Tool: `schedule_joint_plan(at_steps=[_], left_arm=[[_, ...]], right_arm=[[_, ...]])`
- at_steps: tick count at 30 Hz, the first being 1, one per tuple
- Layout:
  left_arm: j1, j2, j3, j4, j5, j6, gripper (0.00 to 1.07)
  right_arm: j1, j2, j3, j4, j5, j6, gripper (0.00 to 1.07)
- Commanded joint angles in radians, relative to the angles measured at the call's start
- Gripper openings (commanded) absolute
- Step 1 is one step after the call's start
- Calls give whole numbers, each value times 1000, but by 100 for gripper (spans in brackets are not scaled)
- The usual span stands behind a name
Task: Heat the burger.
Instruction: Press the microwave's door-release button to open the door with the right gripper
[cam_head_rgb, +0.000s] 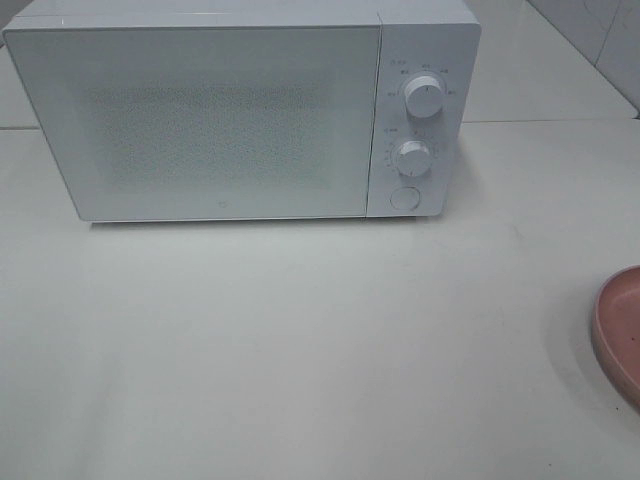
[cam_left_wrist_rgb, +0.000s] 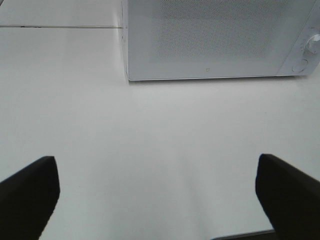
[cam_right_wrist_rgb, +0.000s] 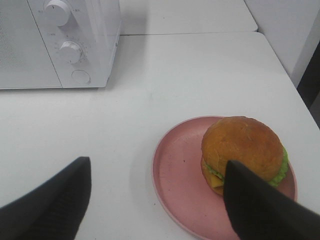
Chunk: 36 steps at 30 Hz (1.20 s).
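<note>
White microwave (cam_head_rgb: 230, 110), door closed, stands at the back of a pale table (cam_head_rgb: 300, 350). To its right the burger (cam_right_wrist_rgb: 243, 152) sits on a pink plate (cam_right_wrist_rgb: 172, 170). Right gripper (cam_right_wrist_rgb: 157, 165) hovers beside it, jaws apart, probably to lift the plate. Left gripper (cam_left_wrist_rgb: 156, 165) faces the door, jaws wide and empty.

The microwave (cam_head_rgb: 230, 120) looked smooth white plastic, the counter (cam_head_rgb: 300, 350) matt, the burger (cam_right_wrist_rgb: 242, 150) bun glossy, the plate (cam_right_wrist_rgb: 175, 170) smooth pink.
</note>
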<state>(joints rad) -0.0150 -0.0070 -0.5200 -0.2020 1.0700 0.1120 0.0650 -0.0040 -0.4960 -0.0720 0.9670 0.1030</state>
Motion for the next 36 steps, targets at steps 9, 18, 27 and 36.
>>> schedule_joint_plan(at_steps=[9,18,27,36], left_arm=[[5,-1,3,0,5,-3,100],[5,-1,3,0,5,-3,100],[5,-1,3,0,5,-3,100],[5,-1,3,0,5,-2,100]], right_arm=[[-1,47,-48,0,-40,-9,71],[-1,148,-36,0,-205,-4,71],[-1,274,9,0,-372,-4,71],[-1,418,31,0,-542,-4,71]])
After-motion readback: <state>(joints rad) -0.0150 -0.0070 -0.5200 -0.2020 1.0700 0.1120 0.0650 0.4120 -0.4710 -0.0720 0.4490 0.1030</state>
